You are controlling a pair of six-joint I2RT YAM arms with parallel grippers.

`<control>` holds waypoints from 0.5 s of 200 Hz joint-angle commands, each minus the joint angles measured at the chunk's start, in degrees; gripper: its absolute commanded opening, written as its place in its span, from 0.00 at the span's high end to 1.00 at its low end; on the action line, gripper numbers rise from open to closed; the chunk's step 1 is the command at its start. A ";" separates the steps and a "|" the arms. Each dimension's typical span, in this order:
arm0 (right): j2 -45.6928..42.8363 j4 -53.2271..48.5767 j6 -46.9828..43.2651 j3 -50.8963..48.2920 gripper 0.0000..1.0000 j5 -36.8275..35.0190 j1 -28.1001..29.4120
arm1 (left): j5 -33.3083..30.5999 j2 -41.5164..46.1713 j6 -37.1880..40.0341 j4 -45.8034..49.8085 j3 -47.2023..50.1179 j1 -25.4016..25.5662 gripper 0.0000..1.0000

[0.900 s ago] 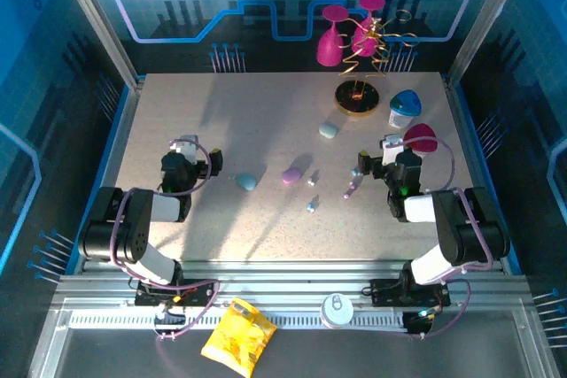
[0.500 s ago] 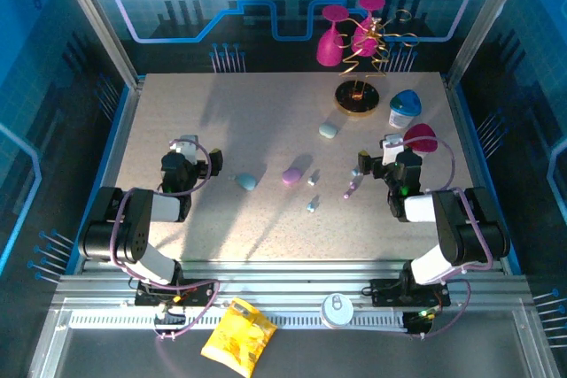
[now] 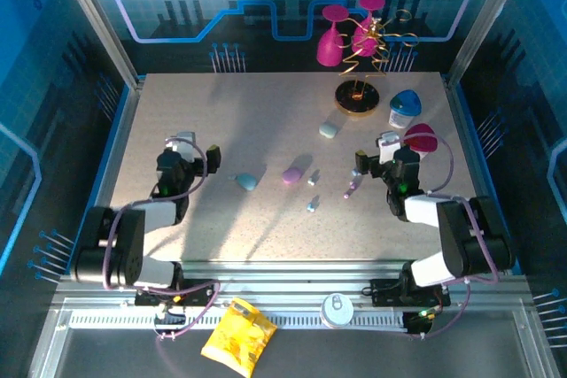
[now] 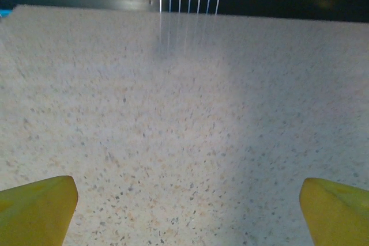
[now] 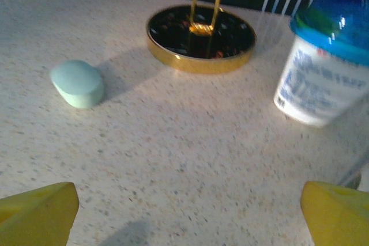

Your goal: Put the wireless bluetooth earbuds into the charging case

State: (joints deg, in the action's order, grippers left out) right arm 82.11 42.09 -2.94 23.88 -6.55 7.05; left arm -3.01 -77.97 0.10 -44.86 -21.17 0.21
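White tub (image 5: 314, 87), label blurred, beyond earbuds (image 3: 312, 206)

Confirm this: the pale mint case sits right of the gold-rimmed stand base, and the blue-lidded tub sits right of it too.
One slip: the pale mint case lies left of the gold-rimmed stand base, not right, as the right wrist view shows. The blue-lidded tub does sit right of it.
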 commanded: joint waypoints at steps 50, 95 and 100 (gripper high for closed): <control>-7.87 -24.94 0.69 13.48 0.00 2.06 17.30 | 4.18 16.21 -6.61 29.13 -12.68 3.57 0.01; 2.46 -25.72 2.65 21.49 0.00 5.07 31.87 | 8.82 16.50 -15.13 35.70 -15.42 3.49 0.01; 4.15 -25.61 2.64 22.55 0.00 5.73 32.79 | 8.99 16.30 -15.94 36.51 -15.75 3.40 0.01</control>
State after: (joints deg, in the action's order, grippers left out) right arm 80.38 19.70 -2.09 42.35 -3.95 35.27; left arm 2.72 -61.65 -9.34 -16.16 -34.79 3.55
